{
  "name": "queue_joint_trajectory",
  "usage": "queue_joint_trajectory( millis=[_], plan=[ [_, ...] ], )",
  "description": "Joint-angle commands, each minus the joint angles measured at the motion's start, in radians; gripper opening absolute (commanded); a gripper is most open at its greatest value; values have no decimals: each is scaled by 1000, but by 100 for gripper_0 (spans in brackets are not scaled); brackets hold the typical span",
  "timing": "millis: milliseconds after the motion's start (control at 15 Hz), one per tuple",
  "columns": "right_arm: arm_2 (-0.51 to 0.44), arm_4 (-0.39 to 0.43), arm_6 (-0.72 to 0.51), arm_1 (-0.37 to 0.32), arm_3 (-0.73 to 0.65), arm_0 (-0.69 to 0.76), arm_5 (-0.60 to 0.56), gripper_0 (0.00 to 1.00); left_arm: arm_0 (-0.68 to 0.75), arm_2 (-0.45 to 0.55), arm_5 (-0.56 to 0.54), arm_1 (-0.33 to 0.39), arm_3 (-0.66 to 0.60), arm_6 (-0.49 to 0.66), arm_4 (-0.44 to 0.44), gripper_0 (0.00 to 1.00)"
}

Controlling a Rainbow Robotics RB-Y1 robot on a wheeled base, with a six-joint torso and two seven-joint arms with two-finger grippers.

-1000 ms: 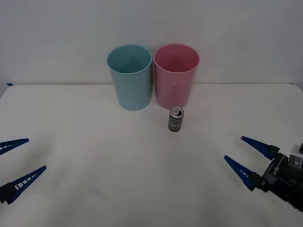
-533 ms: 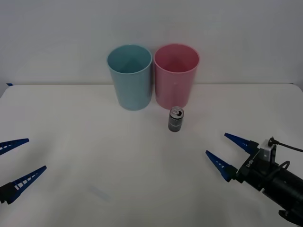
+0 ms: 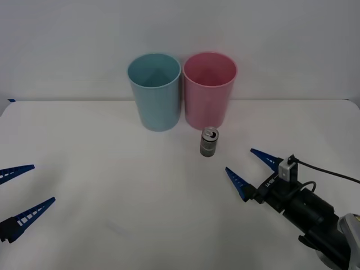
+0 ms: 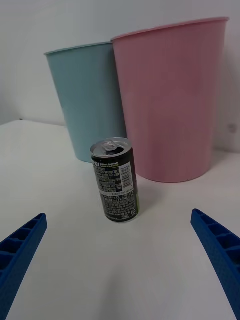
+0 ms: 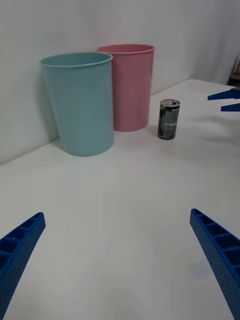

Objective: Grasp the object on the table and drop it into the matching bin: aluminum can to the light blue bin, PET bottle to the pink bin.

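item: aluminum can (image 3: 208,142), upright on tabletop (image 3: 112,185), just in front of pink bin (image 3: 208,90); light blue bin (image 3: 154,91) beside pink.
step: approach, pre-grasp. right gripper (image 3: 251,167) near can, fingers wide, empty.
next: straddle can w/ fingers, close.
left gripper (image 3: 19,194): parked well apart from can, fingers wide.

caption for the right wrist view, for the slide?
Open right claw faces the upright aluminum can on the table, light blue bin and pink bin behind.
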Motion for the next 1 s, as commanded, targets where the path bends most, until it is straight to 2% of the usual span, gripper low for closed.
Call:
queue_joint_trajectory(
  millis=[67, 333, 600, 800, 1000],
  plan=[
    [-17, 43, 21, 39, 35, -40, 15, 100, 0, 0, 0, 0, 0, 0, 0, 100],
    [-18, 97, 36, 98, 35, -60, 84, 100, 0, 0, 0, 0, 0, 0, 0, 100],
    [-32, 111, 64, 127, 145, -144, 97, 100, 0, 0, 0, 0, 0, 0, 0, 100],
    [-60, 158, 86, 161, 176, -184, 124, 100, 0, 0, 0, 0, 0, 0, 0, 100],
    [-56, 158, 102, 164, 236, -231, 146, 100, 0, 0, 0, 0, 0, 0, 0, 100]
  ],
)
